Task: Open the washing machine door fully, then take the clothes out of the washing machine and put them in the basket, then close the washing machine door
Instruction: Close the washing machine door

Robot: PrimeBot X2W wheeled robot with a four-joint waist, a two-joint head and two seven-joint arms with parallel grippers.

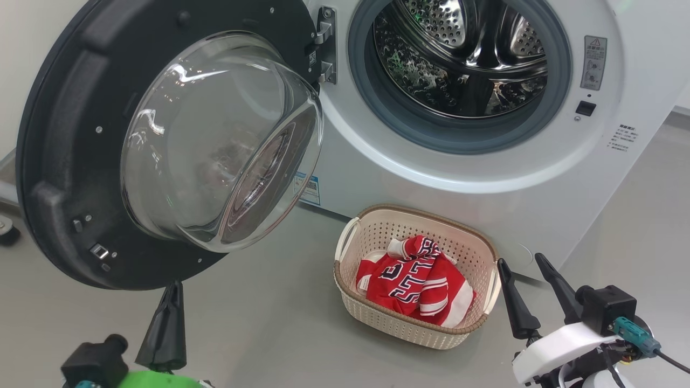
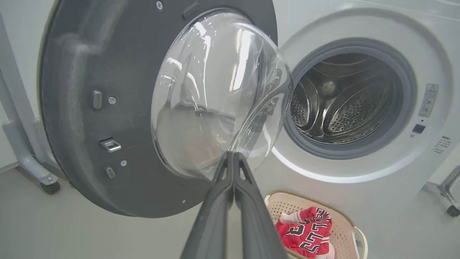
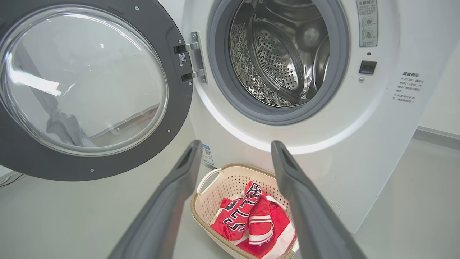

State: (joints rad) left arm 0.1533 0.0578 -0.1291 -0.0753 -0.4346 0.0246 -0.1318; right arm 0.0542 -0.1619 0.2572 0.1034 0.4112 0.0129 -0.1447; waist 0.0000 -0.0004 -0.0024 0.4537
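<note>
The washing machine point(image 1: 539, 178) stands with its door point(image 1: 70, 178) swung wide open to the left, the glass bowl point(image 1: 215, 145) bulging toward me. Its steel drum point(image 1: 463, 59) looks bare inside. The red clothes point(image 1: 415, 280) with dark lettering lie in the cream basket point(image 1: 377, 318) on the floor before the machine. My left gripper point(image 1: 175, 285) is shut on nothing, its tip just below the door's lower edge; in the left wrist view the left gripper point(image 2: 233, 154) points at the glass bowl point(image 2: 215, 93). My right gripper point(image 1: 523, 261) is open, beside the basket's right end.
Grey floor point(image 1: 259, 323) spreads around the basket. A pale frame leg with a castor point(image 2: 50, 187) stands left of the door, another castor point(image 2: 453, 210) at the far right. A blue label point(image 1: 307, 188) sits low on the machine's front.
</note>
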